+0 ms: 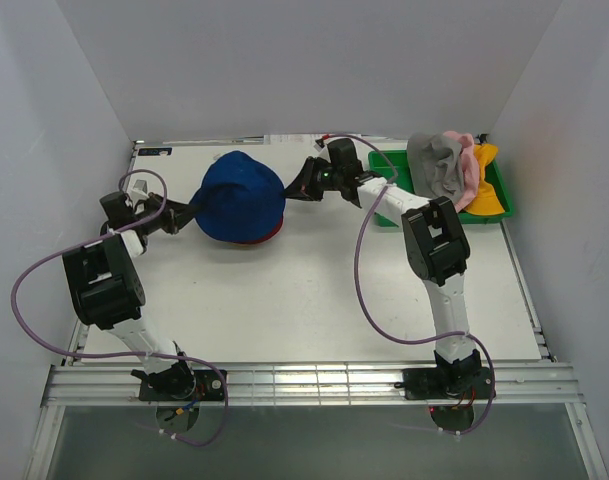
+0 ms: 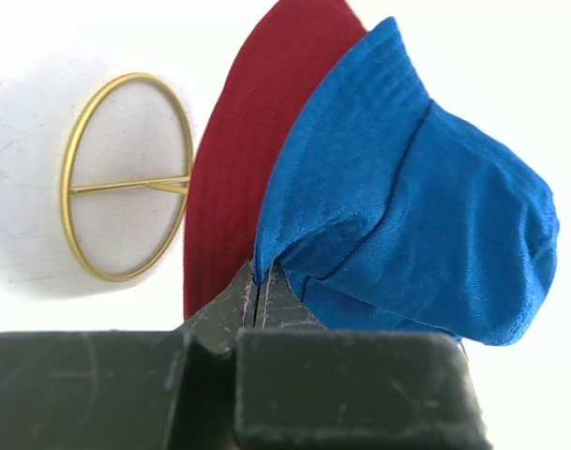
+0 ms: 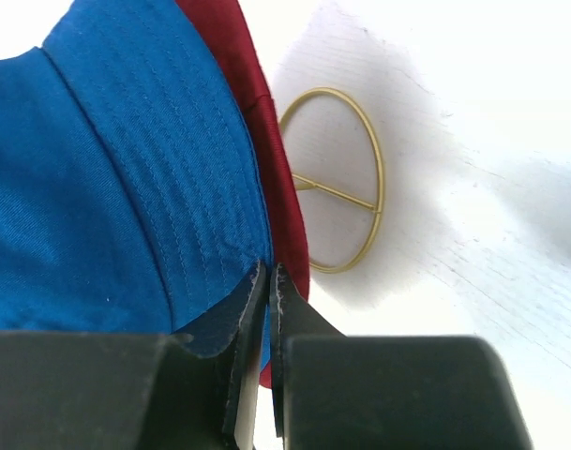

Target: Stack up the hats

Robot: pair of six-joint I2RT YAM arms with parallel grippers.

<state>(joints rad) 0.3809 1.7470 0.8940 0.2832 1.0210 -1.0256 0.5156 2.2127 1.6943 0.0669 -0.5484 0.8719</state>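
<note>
Holding the blue hat (image 1: pixel 242 195) by its brim, left gripper (image 1: pixel 187 212) pinched shut at 9 o'clock and right gripper (image 1: pixel 294 190) at 3, we lower both sides evenly, settling it squarely over the dark red hat (image 2: pixel 233 141) at the back left of the table.

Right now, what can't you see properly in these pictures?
- Top view: the red hat is almost all hidden under the blue hat.
- Top view: the pink hat is mostly behind the grey hat.
- Right wrist view: the ring is partly behind the red hat.
- Both wrist views: the grey hat, pink hat and yellow hat are out of frame.
</note>
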